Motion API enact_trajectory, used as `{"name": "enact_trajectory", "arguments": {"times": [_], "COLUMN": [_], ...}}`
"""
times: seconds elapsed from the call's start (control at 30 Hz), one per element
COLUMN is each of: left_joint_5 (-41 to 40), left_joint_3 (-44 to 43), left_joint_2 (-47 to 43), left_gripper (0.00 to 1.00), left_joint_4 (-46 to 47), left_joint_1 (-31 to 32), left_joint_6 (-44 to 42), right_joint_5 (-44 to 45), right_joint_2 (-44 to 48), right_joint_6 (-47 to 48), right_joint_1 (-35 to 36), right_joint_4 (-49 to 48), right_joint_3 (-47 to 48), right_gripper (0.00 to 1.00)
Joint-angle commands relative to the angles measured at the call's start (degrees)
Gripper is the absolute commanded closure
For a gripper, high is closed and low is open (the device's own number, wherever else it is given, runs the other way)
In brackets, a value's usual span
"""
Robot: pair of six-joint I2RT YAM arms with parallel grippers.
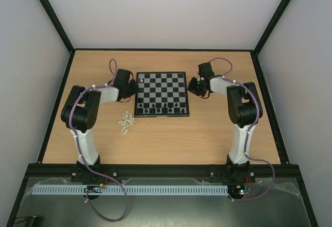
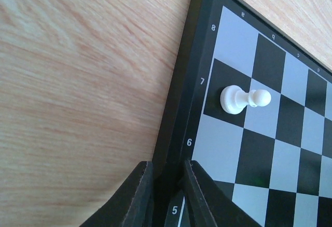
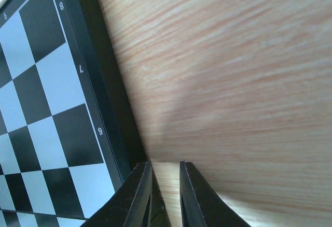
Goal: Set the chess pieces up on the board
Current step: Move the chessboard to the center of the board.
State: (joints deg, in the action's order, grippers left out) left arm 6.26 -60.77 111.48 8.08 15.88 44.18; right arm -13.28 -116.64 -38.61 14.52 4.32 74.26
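Jaws of the left gripper [image 2: 167,164] are seen pinched on the black border of the board [image 1: 161,73]. Those of the right gripper [image 3: 164,164] are held narrowly apart at the opposite edge, and no grip can be made out. Both arms are bent inward, flanking it. One white pawn [image 2: 244,99] is set on a dark square near its far-left corner, and black pieces [image 1: 163,107] along its near rows. Cream pieces [image 1: 125,123] are heaped on the table [image 1: 207,133].

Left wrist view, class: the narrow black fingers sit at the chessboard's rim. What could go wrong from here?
1. The left gripper sits astride the border of the small black-and-silver chessboard; any sideways move might drag the board and knock the tiny cream-white pawn on it.
2. The heap of cream-white plastic pieces beside the board is tightly bunched; grasping one might scatter its neighbours.
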Motion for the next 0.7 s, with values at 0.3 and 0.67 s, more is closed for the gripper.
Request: {"name": "enact_trajectory", "arguments": {"times": [0.3,0.67], "left_joint_5": [1.4,-0.2], "left_joint_3": [4.2,6.6], "left_joint_2": [-3.5,-6.3], "left_gripper": [0.82,0.82], "left_joint_4": [-2.9,-3.0], "left_joint_1": [5.0,7.1], "left_joint_6": [0.6,1.2], "right_joint_5": [-2.9,-3.0], "right_joint_2": [5.6,10.4], "right_joint_6": [0.0,-0.2], "right_joint_1": [0.7,1.0], "right_joint_4": [1.5,-0.1], "right_joint_3": [-6.8,-13.0], "right_gripper": [0.81,0.81]}}
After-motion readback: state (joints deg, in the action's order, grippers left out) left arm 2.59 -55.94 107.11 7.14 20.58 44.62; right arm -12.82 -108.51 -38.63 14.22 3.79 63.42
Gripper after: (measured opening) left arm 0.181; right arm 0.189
